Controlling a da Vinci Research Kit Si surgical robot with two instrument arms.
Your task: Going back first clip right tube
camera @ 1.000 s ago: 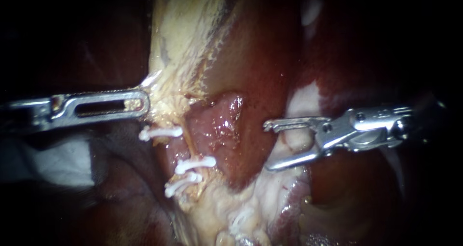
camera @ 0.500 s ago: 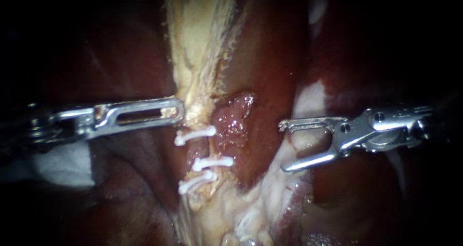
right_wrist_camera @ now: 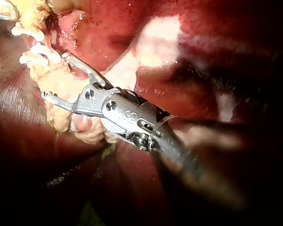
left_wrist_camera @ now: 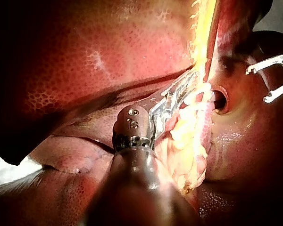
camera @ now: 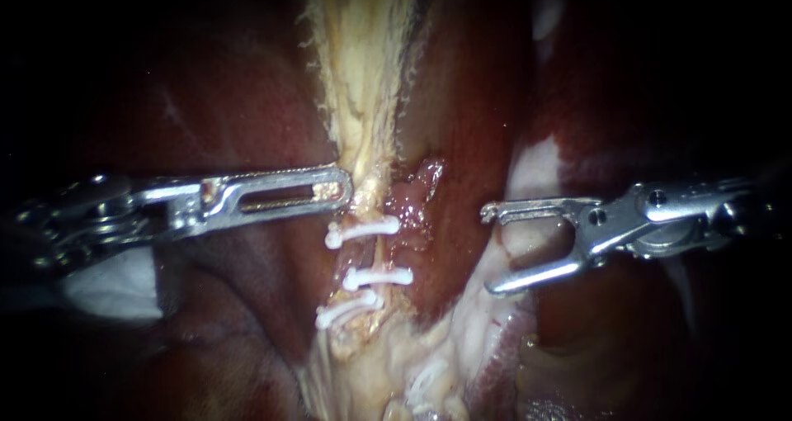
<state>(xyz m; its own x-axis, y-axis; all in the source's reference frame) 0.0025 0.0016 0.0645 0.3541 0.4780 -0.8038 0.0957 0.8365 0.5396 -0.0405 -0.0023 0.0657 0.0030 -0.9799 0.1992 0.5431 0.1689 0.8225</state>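
Observation:
In the endoscope view three white clips (camera: 361,229) (camera: 378,277) (camera: 346,309) sit across a pale tube (camera: 373,256) at the centre. My left instrument (camera: 340,188) reaches in from the left, its slotted jaws shut on the pale yellowish tissue band (camera: 363,99) just above the top clip. My right instrument (camera: 488,251) hangs to the right of the clips, apart from them, jaws open and empty over whitish tissue. The left wrist view shows the left jaws (left_wrist_camera: 179,92) on the yellow band. In the right wrist view the open jaws (right_wrist_camera: 55,76) stand beside the clips (right_wrist_camera: 30,30).
Dark red liver (camera: 231,107) surrounds the field on both sides. A white gauze patch (camera: 107,285) lies under the left shaft. Pale fatty tissue (camera: 429,363) spreads below the clips. A round opening (left_wrist_camera: 220,100) shows in the tissue beside the yellow band.
My left instrument has moved right, drawing the pale band and the three clips with it. My right instrument has drawn back slightly to the right, jaws still open.

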